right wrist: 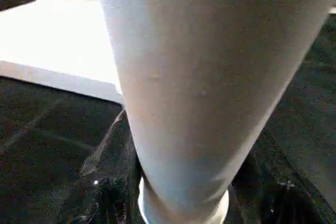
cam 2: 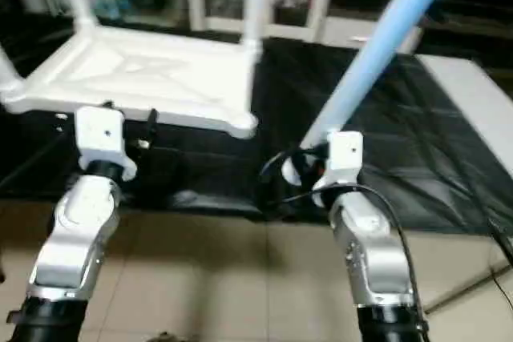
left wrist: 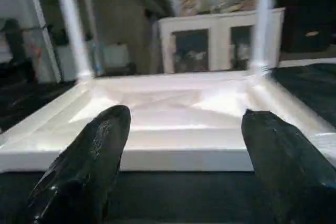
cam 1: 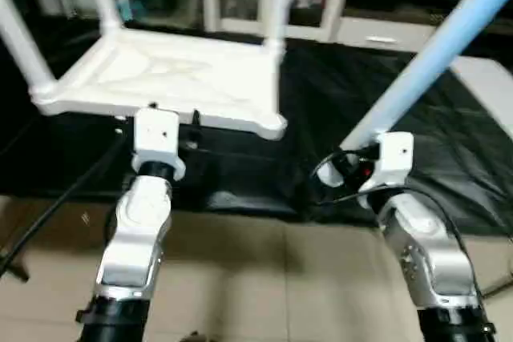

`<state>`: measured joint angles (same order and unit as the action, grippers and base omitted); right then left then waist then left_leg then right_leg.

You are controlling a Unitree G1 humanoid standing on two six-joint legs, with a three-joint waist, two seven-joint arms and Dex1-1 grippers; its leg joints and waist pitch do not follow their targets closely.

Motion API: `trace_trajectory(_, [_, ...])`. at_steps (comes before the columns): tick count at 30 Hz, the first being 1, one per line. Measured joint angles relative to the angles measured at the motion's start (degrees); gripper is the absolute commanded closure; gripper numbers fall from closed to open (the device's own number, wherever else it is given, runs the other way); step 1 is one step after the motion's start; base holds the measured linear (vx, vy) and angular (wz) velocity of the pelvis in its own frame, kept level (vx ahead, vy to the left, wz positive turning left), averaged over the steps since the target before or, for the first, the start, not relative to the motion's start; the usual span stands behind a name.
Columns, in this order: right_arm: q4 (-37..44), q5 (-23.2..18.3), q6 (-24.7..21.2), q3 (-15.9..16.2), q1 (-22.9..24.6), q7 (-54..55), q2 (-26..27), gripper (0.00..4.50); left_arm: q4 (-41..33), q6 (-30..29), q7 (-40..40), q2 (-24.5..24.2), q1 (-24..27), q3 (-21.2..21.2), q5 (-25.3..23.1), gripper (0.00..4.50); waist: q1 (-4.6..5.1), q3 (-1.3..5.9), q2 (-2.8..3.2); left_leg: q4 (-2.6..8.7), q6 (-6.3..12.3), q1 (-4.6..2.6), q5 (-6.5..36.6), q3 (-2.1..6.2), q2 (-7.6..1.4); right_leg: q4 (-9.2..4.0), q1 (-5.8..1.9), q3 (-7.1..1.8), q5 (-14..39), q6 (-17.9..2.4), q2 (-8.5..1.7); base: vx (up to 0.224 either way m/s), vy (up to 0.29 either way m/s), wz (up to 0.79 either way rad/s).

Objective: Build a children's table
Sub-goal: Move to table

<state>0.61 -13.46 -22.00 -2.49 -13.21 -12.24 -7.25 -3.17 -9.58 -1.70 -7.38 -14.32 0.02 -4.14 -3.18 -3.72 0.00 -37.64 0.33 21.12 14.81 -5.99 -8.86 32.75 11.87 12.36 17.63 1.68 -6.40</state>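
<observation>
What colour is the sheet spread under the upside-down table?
Black. The sheet under the tabletop shows best in the left eye view.

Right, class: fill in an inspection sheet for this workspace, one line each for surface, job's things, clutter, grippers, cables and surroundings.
Surface: black sheet over the work area.
Job's things: upturned tabletop, three legs standing in corner sockets; fourth leg held slanting.
Clutter: flat white board at the robot's right.
Grippers: left gripper open before the tabletop edge; right gripper shut on the fourth leg.
Cables: black cable from left gripper off to the left; another looped at right gripper.
Surroundings: white cabinet behind.
</observation>
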Motion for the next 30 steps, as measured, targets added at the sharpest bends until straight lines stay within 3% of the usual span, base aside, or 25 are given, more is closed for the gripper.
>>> trace_trajectory(1, [-0.24, -0.23, -0.07, 1.22, -1.76, -0.16, 1.17, 2.60, 0.72, -0.05, 0.03, -0.59, 0.46, 1.12, 0.03, 0.71, -0.01, 0.18, -0.18, 0.15, 0.28, -0.54, 0.80, 0.95, 1.16, 7.21, 3.49, -3.26, 1.03, -1.26, 1.42, 0.308, 0.090, 0.32])
trace_trajectory(2, [-0.22, -0.43, -0.02, 1.58, -2.21, -0.28, 1.38, 2.60, 1.26, -0.09, 0.05, -0.60, 0.42, 1.40, 0.03, 0.71, 0.02, 0.30, -0.08, 0.34, 0.50, -1.18, 1.26, 1.38, 1.72, 10.07, 5.43, -4.23, 1.14, -0.94, 2.51, 0.302, 0.077, -0.05])
trace_trajectory(4, [-0.23, -0.37, 0.00, 1.69, -2.53, -0.65, 0.07, 2.60, 1.29, -0.09, 0.17, 0.24, 0.13, 1.03, 0.03, 0.71, -0.21, 0.96, -1.01, 0.82, 0.50, -2.80, 2.47, 0.59, 3.51, 11.29, 10.50, -5.77, 0.97, 1.11, 4.02, 0.233, 0.077, -0.03])
trace_trajectory(6, [-0.23, -0.41, -0.05, 1.56, -2.44, -1.40, -0.97, 2.60, 1.22, -0.13, 0.32, 0.70, 0.08, 0.20, 0.12, 0.71, 0.08, 1.09, -2.86, 1.53, 0.77, -4.88, 3.74, -0.93, 5.81, 9.62, 14.02, -7.06, -0.85, 1.10, 3.85, 0.250, 0.045, 0.01])
trace_trajectory(7, [-0.22, -0.42, -0.09, 1.48, -2.33, -1.89, -1.22, 2.60, 1.09, -0.12, 0.49, 0.76, 0.01, -0.49, 0.02, 0.71, 0.29, 0.96, -5.18, 2.16, 1.00, -6.66, 4.88, -2.61, 7.50, 4.81, 14.15, -8.09, -3.07, -1.44, 3.04, 0.251, 0.031, 0.04])
trace_trajectory(8, [-0.17, -0.43, -0.15, 1.41, -2.11, -2.13, -1.54, 2.60, 1.07, -0.15, 0.67, 0.87, 0.10, -0.95, 0.00, 0.71, 0.22, 0.78, -6.65, 1.86, 0.87, -7.68, 5.98, -3.70, 8.28, 4.28, 13.72, -9.91, -7.57, -4.37, 2.73, 0.255, -0.045, 0.15])
trace_trajectory(9, [-0.25, -0.40, -0.21, 0.66, -1.57, -2.17, -2.30, 2.60, 1.32, -0.25, 0.85, 1.68, 0.10, -1.69, -0.01, 0.71, -0.15, 0.41, -6.14, -0.21, 1.94, -8.12, 7.00, -3.52, 7.57, 4.87, 12.74, -10.61, -6.12, -4.43, 3.50, 0.282, -0.062, 0.18])
trace_trajectory(11, [-0.75, -0.39, -0.41, -0.37, -1.41, -2.17, -2.67, 2.60, 1.29, -0.25, 1.08, 2.12, 0.46, -3.05, 0.01, 0.71, -1.57, 0.28, -6.08, -5.50, 1.41, -6.52, 6.76, -0.79, 7.37, 3.80, 10.43, -10.92, -5.33, -4.92, 4.44, 0.280, -0.038, 0.10])
trace_trajectory(12, [-0.68, -0.40, -0.40, -0.50, -1.42, -2.19, -2.76, 2.60, 1.26, -0.24, 1.09, 1.90, 0.34, -2.96, 0.01, 0.71, -2.25, 0.30, -5.93, -7.15, 0.00, -4.89, 6.10, 0.48, 6.91, 3.15, 9.33, -11.06, -4.94, -4.97, 4.77, 0.241, 0.020, -0.07])
trace_trajectory(13, [-0.62, -0.41, -0.39, -0.50, -1.52, -2.24, -2.73, 2.60, 1.22, -0.20, 1.26, 1.61, 0.24, -2.54, 0.03, 0.71, -2.97, 0.42, -5.45, -7.45, -1.95, -2.68, 5.05, 1.67, 5.72, 2.52, 8.04, -10.93, -4.40, -4.94, 5.17, 0.241, 0.020, -0.07])
trace_trajectory(14, [-0.60, -0.39, -0.40, -0.42, -1.53, -2.16, -2.68, 2.60, 1.21, -0.15, 1.68, 1.39, 0.21, -2.21, 0.19, 0.71, -3.54, 0.41, -4.77, -6.39, -3.32, -0.87, 3.87, 2.32, 4.41, 2.11, 7.05, -10.22, -3.95, -4.76, 5.32, 0.214, 0.060, -0.01])
trace_trajectory(15, [-0.51, -0.39, -0.39, -0.35, -1.55, -2.07, -2.58, 2.60, 1.19, -0.05, 2.16, 1.26, 0.17, -2.12, 0.43, 0.71, -4.01, 0.36, -3.75, -3.27, -4.09, 0.39, 2.57, 2.50, 2.73, 2.02, 6.12, -9.40, -3.25, -4.47, 5.71, 0.199, 0.101, 0.13])
trace_trajectory(16, [-0.40, -0.37, -0.40, -0.53, -1.58, -1.54, -2.58, 2.60, 1.18, 0.35, 3.43, 1.42, 0.28, -2.21, 1.20, 0.71, -4.50, 0.40, -1.58, 1.01, -3.40, 1.19, -2.00, 2.39, 0.29, 2.22, 4.94, -8.19, -2.15, -3.79, 6.68, 0.199, 0.101, 0.13])
trace_trajectory(17, [-0.68, -0.37, -0.55, -0.36, -1.46, -1.15, -1.90, 2.60, 1.19, 0.74, 4.20, 1.40, 0.91, -2.16, 1.80, 0.71, -4.75, 0.19, -0.76, 0.32, -3.06, 0.97, -2.53, 2.32, -0.39, 3.64, 5.05, -8.04, -1.14, -3.80, 6.70, 0.200, 0.172, 0.10])
trace_trajectory(19, [-0.08, -0.72, -1.51, 0.52, -1.69, -0.85, -0.89, 2.60, 1.44, 0.99, 5.15, 1.20, 2.06, -1.11, 3.14, 0.71, -4.43, 0.54, -1.39, -0.14, -1.88, 0.97, -1.51, 2.21, 1.17, 9.89, 8.04, -8.54, -0.46, -4.32, 4.97, 0.213, 0.182, 0.06])
trace_trajectory(20, [0.52, -1.04, -2.09, 0.18, -1.73, -0.75, -0.96, 2.60, 1.41, 1.12, 5.28, 1.47, 2.36, -1.24, 3.42, 0.71, -4.98, 0.67, -1.53, -0.15, -1.63, 0.92, -1.22, 1.13, 1.25, 10.16, 9.53, -9.07, -1.34, -3.02, 4.59, 0.170, 0.141, 0.07])
trace_trajectory(21, [1.10, -1.59, -2.58, -0.08, -1.89, -0.76, -1.06, 2.60, 1.43, 1.20, 5.25, 1.63, 2.57, -1.36, 3.37, 0.71, -5.49, 0.84, -2.01, -0.44, -1.56, 0.93, -1.02, -0.41, 1.26, 9.20, 11.12, -9.38, -2.77, -1.42, 3.91, 0.007, 0.115, -0.23])
trace_trajectory(22, [1.64, -2.04, -2.87, -0.45, -1.72, -0.82, -1.16, 2.60, 1.47, 1.27, 5.04, 1.58, 2.52, -1.78, 3.03, 0.71, -5.53, 0.95, -3.16, -0.82, -1.45, 0.91, -0.63, -2.84, 1.51, 6.32, 12.61, -10.34, -5.68, -0.57, 2.89, 0.007, 0.115, -0.23])
trace_trajectory(23, [1.80, -2.24, -2.93, -0.77, -1.51, -0.87, -1.40, 2.60, 1.53, 1.36, 4.77, 1.73, 2.45, -2.05, 2.72, 0.71, -5.46, 1.18, -4.26, -0.95, -1.37, 0.85, -0.24, -5.01, 1.47, 5.05, 14.02, -11.28, -6.35, -0.42, 2.84, -0.122, 0.040, -0.37])
trace_trajectory(24, [2.07, -2.33, -3.04, -1.12, -1.16, -0.93, -1.88, 2.60, 1.69, 1.37, 4.49, 2.02, 2.40, -2.25, 2.53, 0.71, -5.11, 1.20, -4.70, -0.75, -1.44, 0.55, -0.14, -6.57, 1.19, 5.32, 14.27, -12.09, -6.67, -0.89, 3.15, -0.066, -0.023, -0.30])
trace_trajectory(25, [2.60, -2.35, -3.17, -1.68, -0.42, -1.11, -2.81, 2.60, 1.86, 1.36, 3.94, 2.46, 2.32, -2.45, 2.02, 0.71, -4.92, 1.14, -4.78, -0.49, -1.89, 0.26, 0.00, -7.22, 0.70, 4.34, 14.08, -13.36, -7.02, -1.73, 4.10, -0.066, -0.023, -0.30])
trace_trajectory(27, [2.58, -2.14, -3.51, -2.23, -0.21, -1.20, -3.38, 2.60, 2.00, 1.38, 3.45, 2.94, 1.78, -2.48, 1.63, 0.71, -4.53, 1.23, -4.04, -1.00, -2.30, 1.02, 0.90, -4.24, 0.52, 1.95, 13.66, -13.52, -8.85, -2.88, 6.21, -0.028, -0.045, -0.47])
trace_trajectory(28, [2.49, -1.72, -3.56, -2.10, -0.09, -1.17, -3.32, 2.60, 2.54, 1.32, 3.22, 2.98, 1.25, -2.61, 1.45, 0.71, -3.65, 1.08, -3.69, -1.13, -2.43, 1.45, 0.91, -2.64, 0.31, 0.89, 13.05, -12.50, -9.58, -3.70, 6.65, -0.044, -0.053, -0.50])
trace_trajectory(29, [2.53, -1.53, -3.58, -1.59, -0.10, -1.19, -2.96, 2.60, 3.02, 1.25, 2.79, 3.04, 0.89, -2.52, 1.28, 0.71, -1.70, 1.17, -2.89, -0.96, -2.43, 1.31, 0.46, -1.39, -0.86, 0.72, 12.60, -9.61, -9.22, -5.22, 6.38, -0.030, -0.125, -0.26])
trace_trajectory(30, [2.61, -1.56, -3.63, -1.19, -0.15, -1.31, -2.49, 2.60, 3.30, 1.13, 2.36, 2.89, 0.65, -2.40, 0.95, 0.71, -0.78, 1.26, -2.67, -0.70, -2.65, 1.21, -0.01, -0.86, -1.59, 3.29, 12.91, -7.93, -7.35, -5.47, 5.97, -0.024, -0.138, -0.08])
